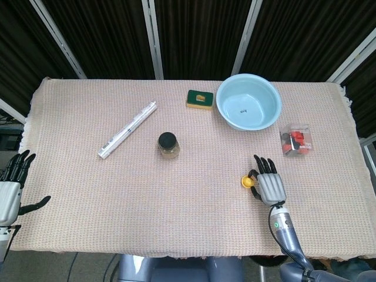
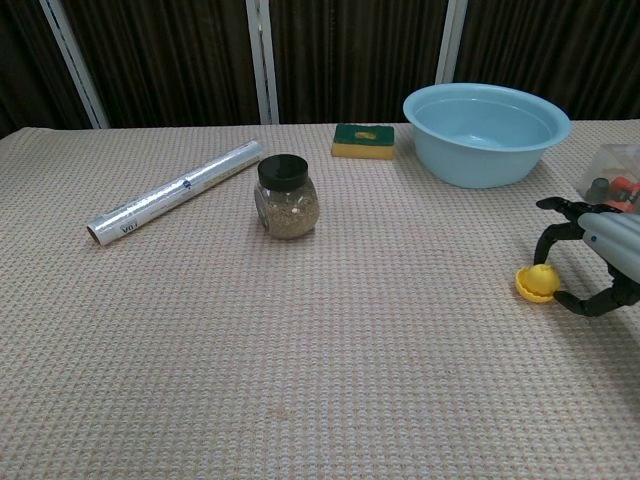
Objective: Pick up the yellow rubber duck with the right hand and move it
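Observation:
The yellow rubber duck point(image 1: 247, 181) point(image 2: 537, 282) sits low on the woven tablecloth at the right side, just left of my right hand point(image 1: 268, 183) point(image 2: 598, 258). A finger curves down onto the duck's top and the thumb meets its lower right side, so the hand pinches it. The other fingers stay spread. My left hand point(image 1: 10, 191) hangs off the table's near left corner with its fingers apart and nothing in it; the chest view does not show it.
A light blue bowl point(image 1: 248, 109) point(image 2: 486, 131) stands at the back right, with a green-and-yellow sponge point(image 1: 200, 98) to its left. A clear box of red pieces point(image 1: 295, 140) lies behind the right hand. A black-lidded jar point(image 1: 168, 145) and a foil roll point(image 1: 127, 128) sit centre-left.

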